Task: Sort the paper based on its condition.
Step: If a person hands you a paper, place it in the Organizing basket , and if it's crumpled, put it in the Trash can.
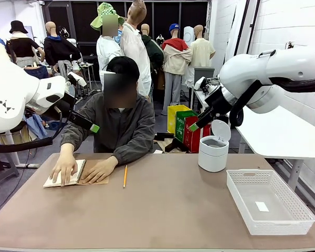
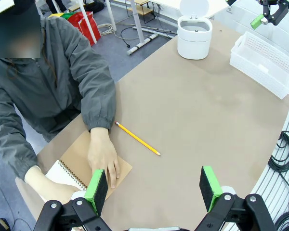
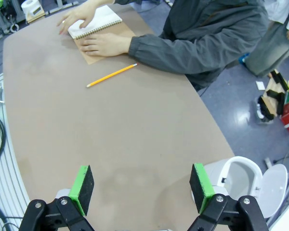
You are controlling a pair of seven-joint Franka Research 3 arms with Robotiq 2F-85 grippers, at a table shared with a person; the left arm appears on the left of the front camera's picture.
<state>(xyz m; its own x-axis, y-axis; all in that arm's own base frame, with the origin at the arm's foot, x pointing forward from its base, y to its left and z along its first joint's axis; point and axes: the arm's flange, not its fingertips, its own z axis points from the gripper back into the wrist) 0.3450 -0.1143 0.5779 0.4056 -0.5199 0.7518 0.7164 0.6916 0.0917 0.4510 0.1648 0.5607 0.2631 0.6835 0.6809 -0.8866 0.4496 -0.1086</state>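
**Robot Arms Wait, Fingers Wide, While Paper Sits Under a Person's Hands**

At about 10 o'clock on the worktop (image 1: 168, 210) in the front view, a person pins down an open spiral notebook (image 1: 77, 176). One hand (image 1: 64, 169) lies flat on its white page, by all appearances the paper (image 3: 103, 19) to be sorted. The second hand (image 1: 97, 170) rests on the brown cover (image 2: 76, 150), seemingly steadying the book so a sheet can come out. A yellow pencil (image 1: 125, 176) lies just beside the notebook.

The left arm's fingers (image 2: 96, 190) and the right arm's fingers (image 3: 82, 190) are spread fully apart and hold nothing. Both are raised well clear of the surface, probably to leave the person room.

A white bin (image 1: 213, 152) at 1 o'clock stands with its lid tipped back, and a white basket (image 1: 262, 227) sits at 4 o'clock. These are likely the two destinations.

The front view picks out a small white sticker (image 1: 262, 206) on the basket floor. The right wrist view looks down into the bin's open mouth. The left wrist view catches the right arm's fingers hanging high near the basket.
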